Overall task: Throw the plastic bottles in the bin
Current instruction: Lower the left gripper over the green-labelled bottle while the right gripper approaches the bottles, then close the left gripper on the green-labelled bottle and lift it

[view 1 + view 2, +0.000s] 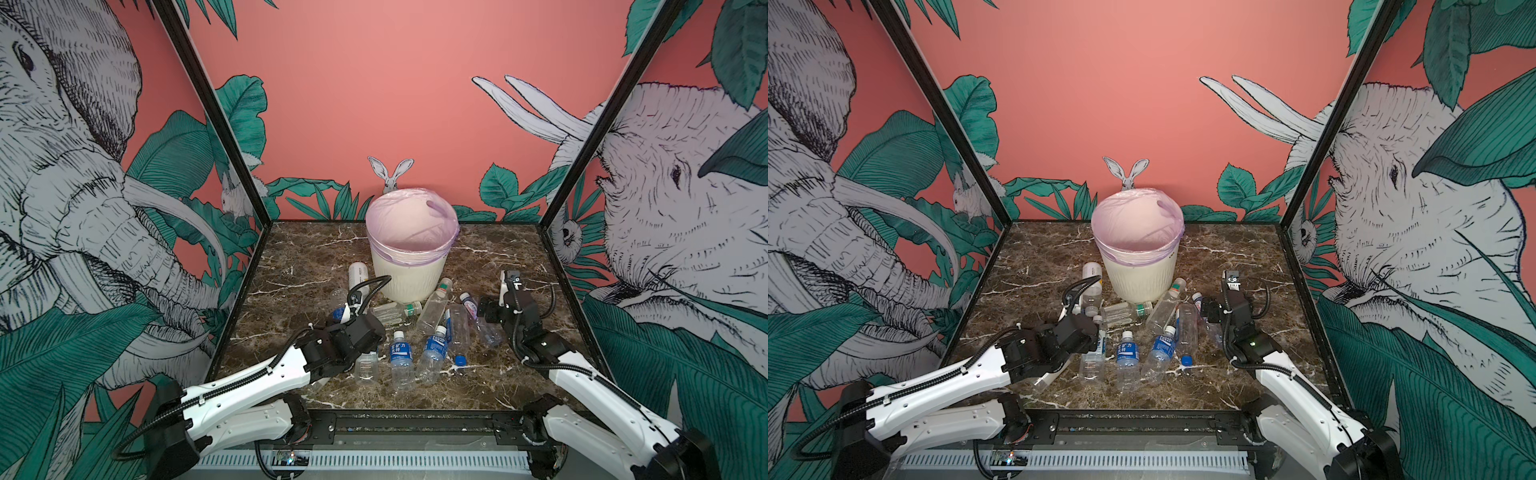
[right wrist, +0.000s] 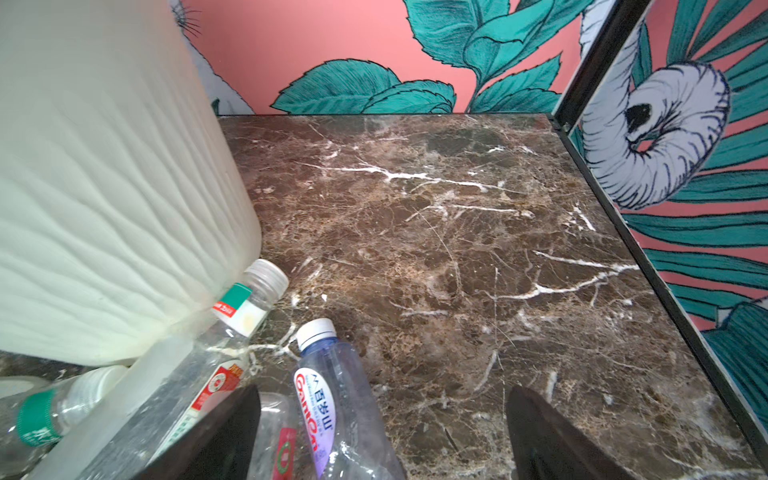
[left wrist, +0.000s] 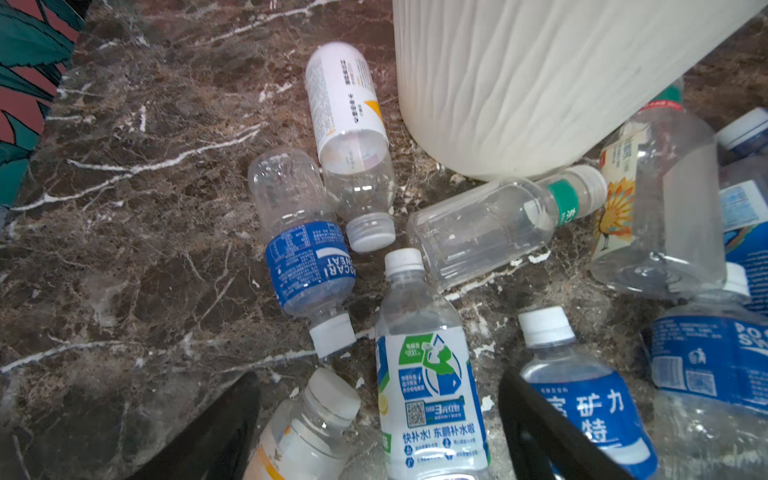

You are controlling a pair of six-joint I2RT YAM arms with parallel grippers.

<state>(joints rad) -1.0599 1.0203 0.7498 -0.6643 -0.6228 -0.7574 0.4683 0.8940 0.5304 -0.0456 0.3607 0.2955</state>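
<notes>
no bottles [image 1: 401, 354] seem to be in the bin [image 1: 409, 282] yet, though its bottom is hidden; they lie on the table [image 1: 291, 266] before it, so a first pick is in hand. the left gripper [image 3: 378, 386] hangs wide open over a green-label bottle [image 3: 430, 374], the right gripper [image 2: 384, 392] wide open over a purple-label bottle [image 2: 328, 399]: each must drop, clamp, then lift above the rim. only the wrist views show the fingers [image 3: 232, 415]; only the top views show the bin's mouth.
</notes>
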